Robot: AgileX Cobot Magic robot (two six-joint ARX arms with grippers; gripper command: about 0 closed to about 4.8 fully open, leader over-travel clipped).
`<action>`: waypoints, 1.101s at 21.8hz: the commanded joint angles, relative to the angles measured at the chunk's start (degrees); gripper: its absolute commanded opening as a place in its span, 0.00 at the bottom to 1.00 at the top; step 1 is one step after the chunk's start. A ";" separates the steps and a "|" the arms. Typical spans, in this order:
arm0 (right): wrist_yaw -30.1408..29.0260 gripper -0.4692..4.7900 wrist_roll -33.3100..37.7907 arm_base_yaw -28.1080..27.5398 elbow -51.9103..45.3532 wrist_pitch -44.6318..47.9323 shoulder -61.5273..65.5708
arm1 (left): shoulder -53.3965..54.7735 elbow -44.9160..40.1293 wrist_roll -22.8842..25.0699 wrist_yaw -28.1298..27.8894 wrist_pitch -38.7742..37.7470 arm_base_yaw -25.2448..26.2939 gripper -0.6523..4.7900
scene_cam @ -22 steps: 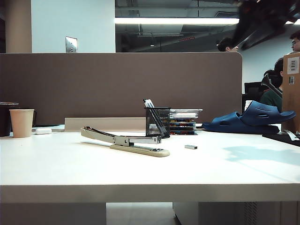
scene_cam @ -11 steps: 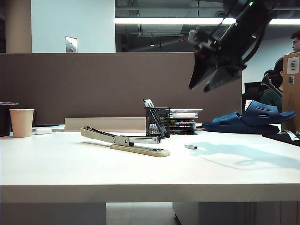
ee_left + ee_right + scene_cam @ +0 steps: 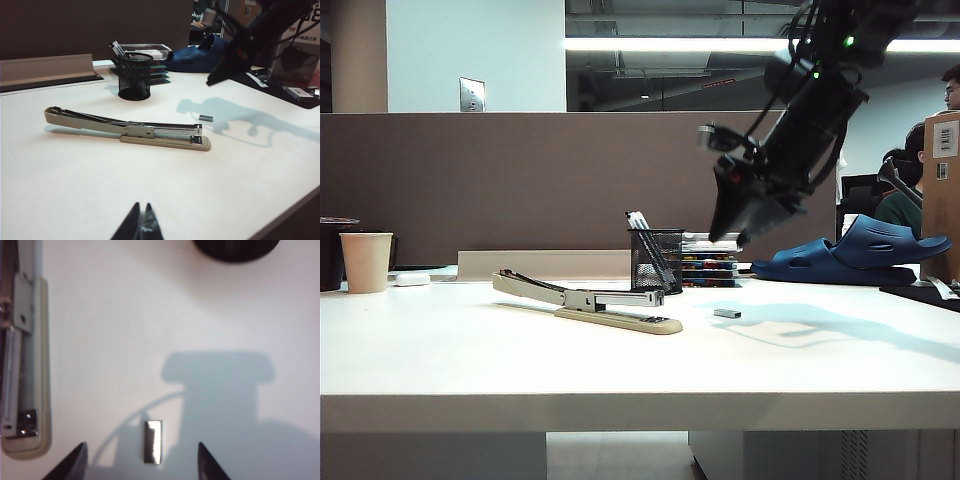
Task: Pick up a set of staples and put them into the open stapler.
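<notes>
Office desk, white tabletop (image 3: 470, 360) backed by a brown partition; a black mesh pen cup (image 3: 656, 260) and a paper cup (image 3: 366, 262) stand toward the rear. The stapler (image 3: 585, 301) lies flat near the middle of the table, hinged arm swung back and the silver magazine channel exposed. The set of staples (image 3: 727, 314) rests on the bare table just beside the stapler's front end, apart from it and touching nothing. The right gripper (image 3: 745, 215) hangs in the air above the staples, well clear of the surface, jaws spread wide and empty; in the right wrist view its two fingertips (image 3: 75, 460) frame the bar, which sits between them but nearer one side. The left gripper (image 3: 140, 226) is parked well above the table, fingertips pressed together, holding nothing. Judgement: the step in hand is the approach to the pick; nothing of the loading is done yet. To do it well, centre the bar between the fingers before descending, come straight down, and close across the bar's narrow width so the strip is not bent or broken. The bar is tiny and lies flat, so the tips should reach almost to the table surface; closing too high would likely miss it or flick it away. Keeping the bar level in the grip should help later alignment with the channel.
</notes>
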 commanded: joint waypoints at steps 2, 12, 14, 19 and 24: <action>-1.51 0.61 -2.34 0.07 0.66 -1.20 1.79 | 0.00 0.09 -0.22 0.35 0.35 0.07 0.11; 0.20 0.58 -4.76 0.48 0.70 -1.20 4.04 | 0.00 0.09 -0.39 0.39 -0.66 0.07 0.11; 0.44 0.58 -4.81 0.85 0.72 -1.20 4.50 | 0.00 0.09 -0.39 0.39 -0.66 0.04 0.11; 1.86 0.58 -4.81 1.53 0.72 -1.27 6.03 | 0.00 0.09 -0.39 0.37 -0.66 0.04 0.11; 4.20 0.54 -4.90 1.88 0.72 -1.33 6.88 | 0.00 0.09 -0.39 0.37 -0.66 0.04 0.11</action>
